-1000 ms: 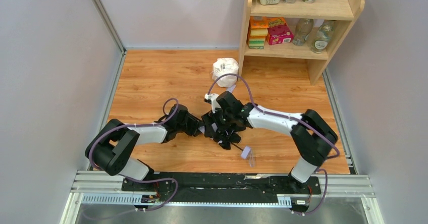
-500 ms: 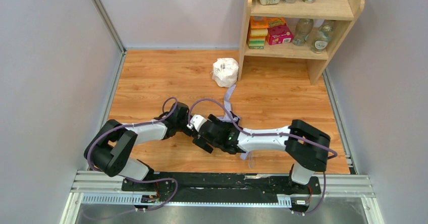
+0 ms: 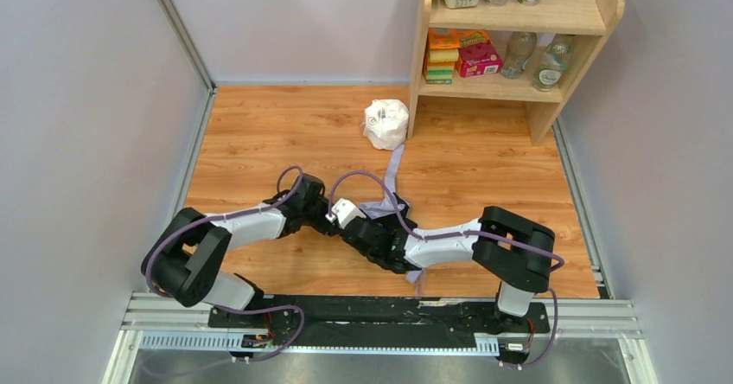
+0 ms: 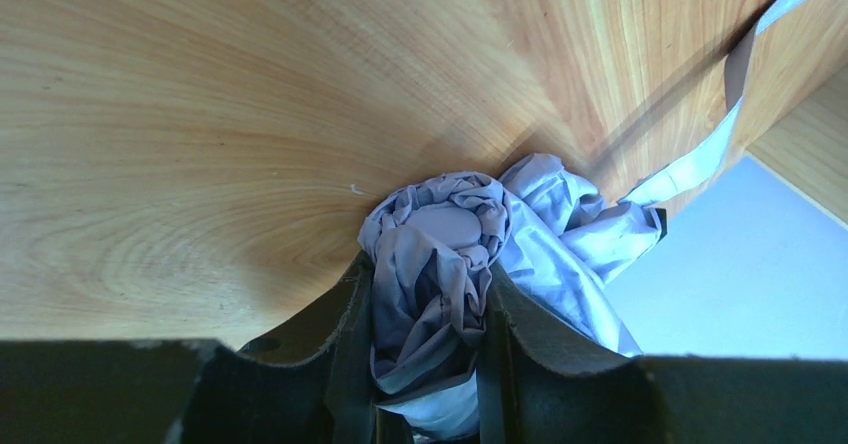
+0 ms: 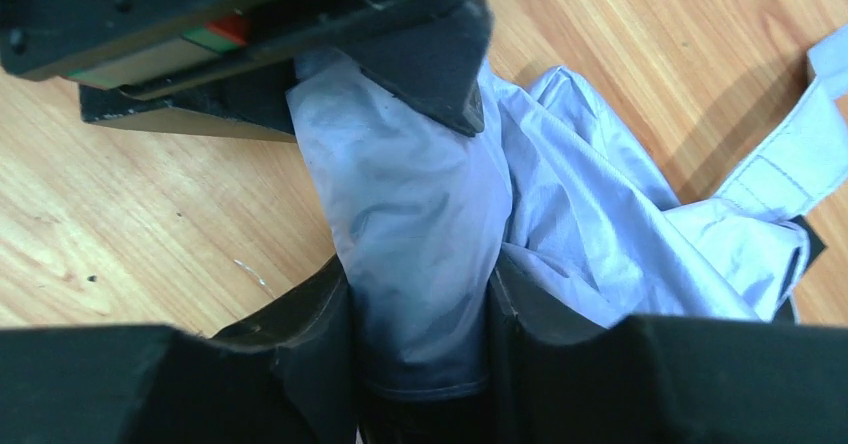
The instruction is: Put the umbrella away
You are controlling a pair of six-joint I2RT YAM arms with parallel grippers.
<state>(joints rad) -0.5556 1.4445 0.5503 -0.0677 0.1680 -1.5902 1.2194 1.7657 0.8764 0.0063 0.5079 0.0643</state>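
**Left wrist view.** The left end effector (image 4: 425,304) sits at bottom centre. Its two dark fingers (image 4: 345,314) are drawn in narrow and clamp a twisted wad of pale lavender cloth, the canopy of the umbrella (image 4: 440,229). The wad bulges up out of the grip and rests against the wooden bench (image 4: 200,114). Looser folds spill to the right, and a flat lavender strap (image 4: 700,154) runs from them to the upper right corner.

**Right wrist view.** The right end effector (image 5: 420,314), also at bottom centre, is closed to a narrow gap on a smooth fold of the same canopy, which fills the space between its fingers. This view alone shows the two grips together. The black body of the left end effector fills the upper left, and one of its fingertips presses the cloth just above the right one's hold. More crumpled canopy and the stitched strap lie to the right on the bench.

**Top external view.** Neither grip can be seen here, as the arms cover them. Both arms meet low at the centre of the frame, with the umbrella bundled beneath them. Only the strap shows clearly. It trails toward the top of the frame and ends just beside a white wrapped lump (image 3: 386,123) at the foot of a wooden shelf unit (image 3: 519,86).
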